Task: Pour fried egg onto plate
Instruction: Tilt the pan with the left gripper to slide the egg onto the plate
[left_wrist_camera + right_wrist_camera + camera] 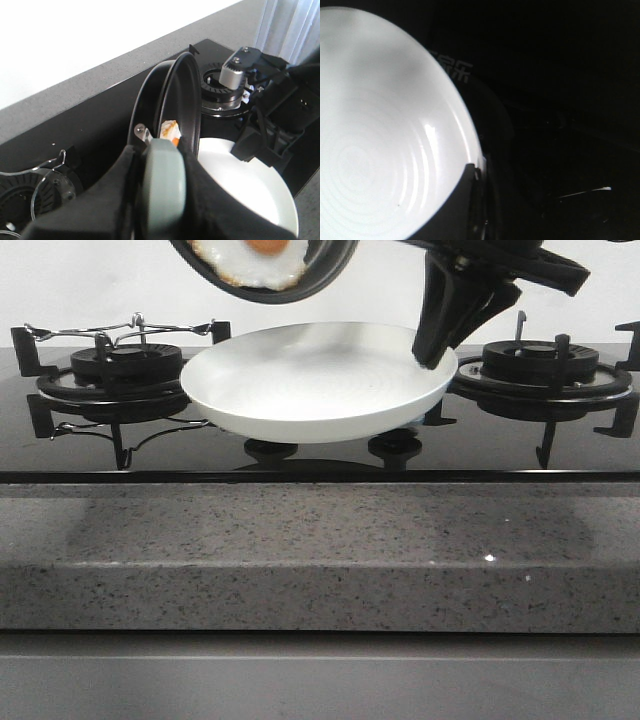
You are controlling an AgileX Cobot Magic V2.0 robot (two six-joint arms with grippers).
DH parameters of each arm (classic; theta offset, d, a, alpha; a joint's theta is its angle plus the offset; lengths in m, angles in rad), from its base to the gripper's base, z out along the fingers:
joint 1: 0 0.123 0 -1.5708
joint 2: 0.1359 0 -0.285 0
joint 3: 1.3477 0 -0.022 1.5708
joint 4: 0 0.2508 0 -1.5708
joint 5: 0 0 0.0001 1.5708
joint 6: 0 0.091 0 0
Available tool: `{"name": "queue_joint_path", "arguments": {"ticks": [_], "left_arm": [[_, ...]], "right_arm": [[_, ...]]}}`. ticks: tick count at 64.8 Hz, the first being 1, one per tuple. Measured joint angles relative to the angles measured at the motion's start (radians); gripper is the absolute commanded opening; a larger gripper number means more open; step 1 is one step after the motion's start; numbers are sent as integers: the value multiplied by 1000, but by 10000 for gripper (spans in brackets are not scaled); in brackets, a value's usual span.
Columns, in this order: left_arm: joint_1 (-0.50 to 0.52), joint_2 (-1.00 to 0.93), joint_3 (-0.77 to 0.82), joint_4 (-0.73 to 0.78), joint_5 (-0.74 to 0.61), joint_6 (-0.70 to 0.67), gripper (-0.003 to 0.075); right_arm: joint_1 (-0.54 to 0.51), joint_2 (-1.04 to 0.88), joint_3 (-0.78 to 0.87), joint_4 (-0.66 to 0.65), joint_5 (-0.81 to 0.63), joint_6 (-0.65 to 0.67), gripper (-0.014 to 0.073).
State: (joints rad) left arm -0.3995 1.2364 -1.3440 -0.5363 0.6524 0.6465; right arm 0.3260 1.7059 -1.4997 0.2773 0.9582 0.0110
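Left claw [160, 200] pinching the grey handle of the black frying pan [270, 270], fried egg [255, 260] inside the tilted pan, above the plate [310, 390], right claw [432, 355] clamped on the plate's rim

Legible Chinese text on the black stovetop.

Open air lay between the tilted black frying pan [265, 270] and wide white plate [310, 390]; the right tool [432, 358] blocked the plate's right rim.
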Motion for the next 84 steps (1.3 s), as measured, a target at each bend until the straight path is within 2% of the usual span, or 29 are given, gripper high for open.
{"name": "queue_joint_path", "arguments": {"ticks": [18, 55, 62, 70, 84], "left_arm": [[-85, 0, 0, 126, -21, 2, -19], [-71, 0, 2, 164, -39, -13, -19], [-13, 0, 2, 160, -39, -85, -19], [115, 14, 2, 112, -25, -163, -19], [389, 110, 2, -212, 64, -172, -19]], "right_arm": [[0, 0, 0, 0, 0, 0, -67], [0, 0, 0, 0, 2, 0, -67], [0, 0, 0, 0, 2, 0, -67], [0, 0, 0, 0, 2, 0, -67], [0, 0, 0, 0, 2, 0, -67]]}}
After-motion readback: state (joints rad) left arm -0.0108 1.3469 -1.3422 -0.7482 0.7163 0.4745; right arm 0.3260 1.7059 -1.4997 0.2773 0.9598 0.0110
